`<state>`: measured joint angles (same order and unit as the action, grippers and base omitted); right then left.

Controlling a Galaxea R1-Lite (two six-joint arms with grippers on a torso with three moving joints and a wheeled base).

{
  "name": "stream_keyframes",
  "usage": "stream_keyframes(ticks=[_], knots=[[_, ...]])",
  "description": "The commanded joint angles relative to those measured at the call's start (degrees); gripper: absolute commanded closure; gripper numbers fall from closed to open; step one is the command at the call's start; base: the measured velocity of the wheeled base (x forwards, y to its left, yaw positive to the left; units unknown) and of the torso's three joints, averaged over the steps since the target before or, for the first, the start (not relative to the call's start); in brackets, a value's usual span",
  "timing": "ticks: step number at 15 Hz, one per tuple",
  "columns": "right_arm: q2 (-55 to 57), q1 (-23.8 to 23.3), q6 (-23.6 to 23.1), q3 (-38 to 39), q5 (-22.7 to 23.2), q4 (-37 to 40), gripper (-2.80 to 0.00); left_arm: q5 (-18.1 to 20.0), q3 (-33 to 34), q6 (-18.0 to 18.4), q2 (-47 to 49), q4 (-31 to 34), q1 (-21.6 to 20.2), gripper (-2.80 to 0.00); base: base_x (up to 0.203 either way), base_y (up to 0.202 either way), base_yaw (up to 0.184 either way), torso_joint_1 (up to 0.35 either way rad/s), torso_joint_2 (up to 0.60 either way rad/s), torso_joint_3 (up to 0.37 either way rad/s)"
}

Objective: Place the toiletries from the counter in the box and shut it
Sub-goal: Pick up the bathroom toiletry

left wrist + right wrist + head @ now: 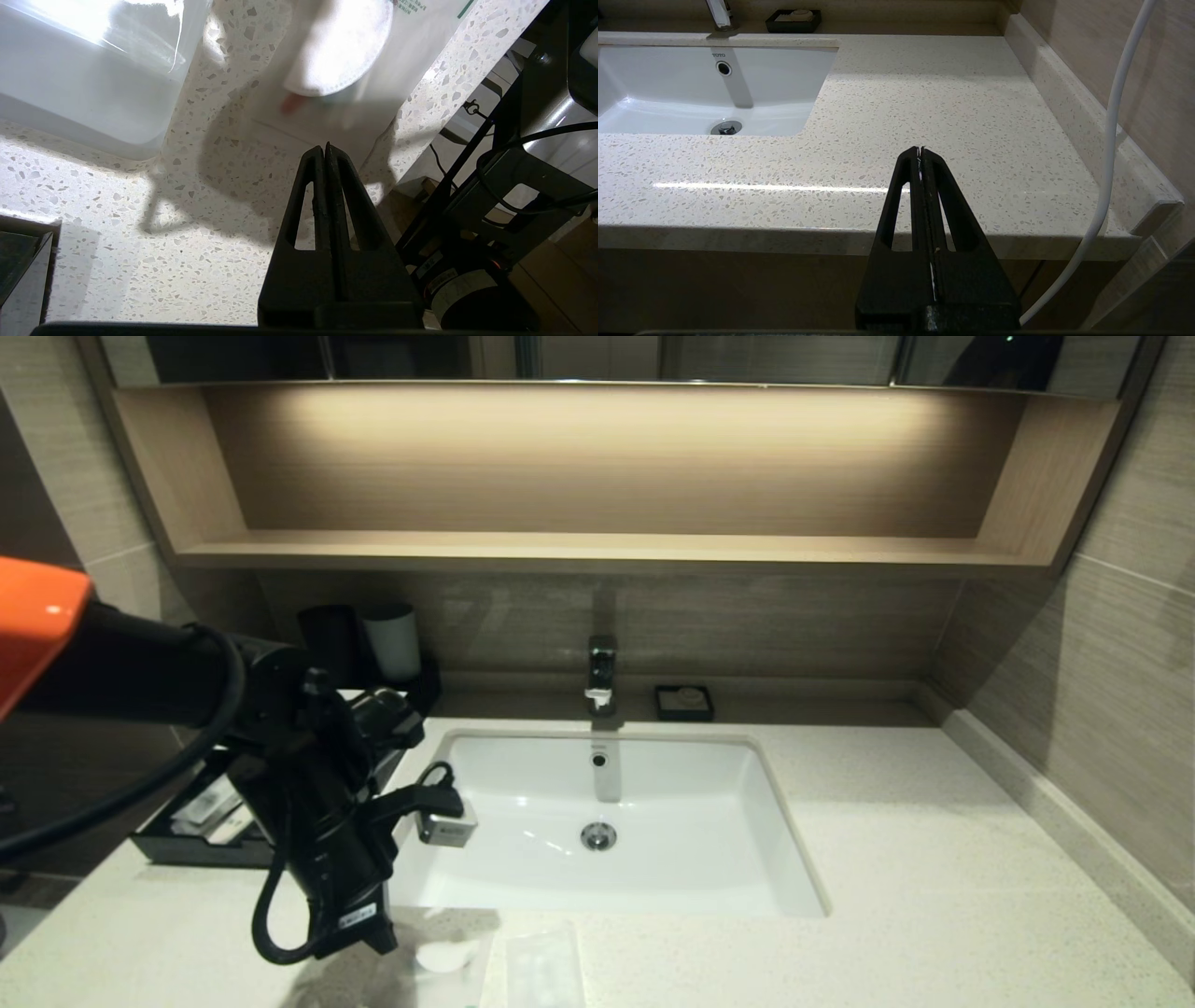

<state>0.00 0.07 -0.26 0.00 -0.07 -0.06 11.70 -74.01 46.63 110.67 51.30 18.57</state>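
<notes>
The squarish packet with a white round disc [444, 956] lies on the counter [887, 859] at its front edge, before the sink's left corner. It also shows in the left wrist view [341, 51]. A clear rectangular packet [544, 967] lies just to its right. My left gripper [378, 938] is shut and empty, pointing down beside the disc packet; in the left wrist view [324, 147] its tips are just short of the wrapper. The black box [187, 847] stands left of the sink, partly hidden by my arm, with pale packets showing inside. My right gripper [920, 150] is shut, over the counter's front right edge.
The white sink [653, 859] with its tap [601, 672] fills the counter's middle. A small black dish [684, 702] sits behind it. Two cups [392, 640] stand at the back left. A wooden shelf [597, 549] runs above. A white cable [1111, 140] hangs by the right wall.
</notes>
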Motion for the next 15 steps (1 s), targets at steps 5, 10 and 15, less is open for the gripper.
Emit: stream_keyframes(ticks=[5,10,15], knots=[[-0.1,0.0,-0.1,0.1,0.0,0.0,0.00,1.7,-0.6,1.0,1.6,0.2,0.0,0.00,0.000,0.000,0.000,0.000,0.00,0.000],[-0.1,0.0,0.0,0.1,0.0,0.0,0.00,1.7,-0.6,3.3,2.4,0.2,0.0,0.00,0.000,0.000,0.000,0.000,0.00,0.000],[-0.1,0.0,0.0,0.1,0.0,0.0,0.00,1.7,-0.2,3.5,2.3,0.3,0.1,0.00,0.000,0.000,0.000,0.000,0.00,0.000]])
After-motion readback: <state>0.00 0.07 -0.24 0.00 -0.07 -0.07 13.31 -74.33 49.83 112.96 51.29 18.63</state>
